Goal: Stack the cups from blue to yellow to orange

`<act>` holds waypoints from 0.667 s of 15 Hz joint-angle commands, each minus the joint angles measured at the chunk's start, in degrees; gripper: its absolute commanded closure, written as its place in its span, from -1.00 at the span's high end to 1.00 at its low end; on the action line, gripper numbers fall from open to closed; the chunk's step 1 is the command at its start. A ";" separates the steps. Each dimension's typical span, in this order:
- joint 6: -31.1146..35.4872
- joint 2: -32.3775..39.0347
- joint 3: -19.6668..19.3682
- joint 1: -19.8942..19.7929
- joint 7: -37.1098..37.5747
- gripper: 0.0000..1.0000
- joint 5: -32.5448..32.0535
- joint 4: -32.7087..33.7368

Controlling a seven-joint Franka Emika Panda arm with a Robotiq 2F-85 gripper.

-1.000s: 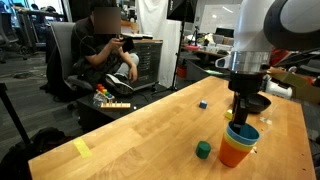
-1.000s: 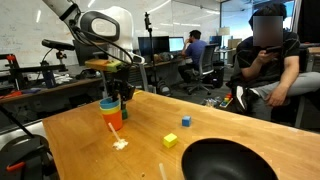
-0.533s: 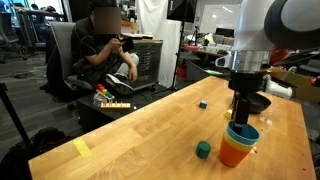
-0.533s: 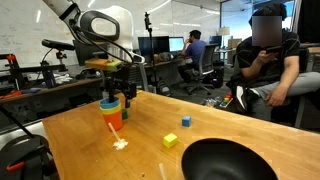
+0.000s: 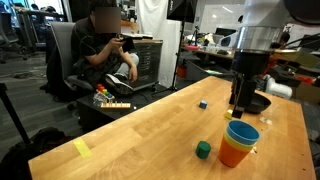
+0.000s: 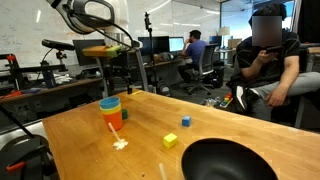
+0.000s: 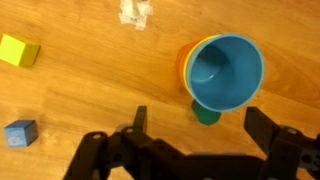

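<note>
Terminal stage of nesting, with every position given relative to the cup stack.

Nearest the wrist camera, the pincer (image 7: 200, 122) hangs directly above the cup stack (image 5: 238, 143) with its two fingers spread wide and nothing between them; it touches no cup.

Below it, the blue cup (image 7: 225, 72) sits uppermost and innermost, mouth up. The yellow cup (image 5: 243, 142) shows as a narrow band beneath the blue rim, and the orange cup (image 5: 234, 155) forms the outer base standing on the bench (image 5: 140, 130).

A green cylinder (image 5: 204, 150) lies just beside the stack's foot, apart from it. A blue cube (image 5: 202, 103) lies farther off on the bench, and a yellow cube (image 6: 170, 141) lies between the stack and the dark bowl (image 6: 230, 162). The bowl is well apart from the stack at the bench edge. Beyond the bench, far behind the stack, is a seated person (image 5: 105, 50).

Judgement: the order blue, yellow, orange appears complete, so the step in hand is release and retreat. The next move calls for a straight vertical withdrawal with the fingers kept wide, so that neither pad catches the blue rim and tips the nest. No further grasp seems needed.
</note>
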 commanded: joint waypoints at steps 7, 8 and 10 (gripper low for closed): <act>0.41 -6.05 -0.27 0.57 12.91 1.00 0.78 0.33; 0.46 -6.15 -0.30 0.57 14.77 1.00 0.54 0.43; -0.22 -6.20 -0.37 0.55 16.62 1.00 0.13 0.93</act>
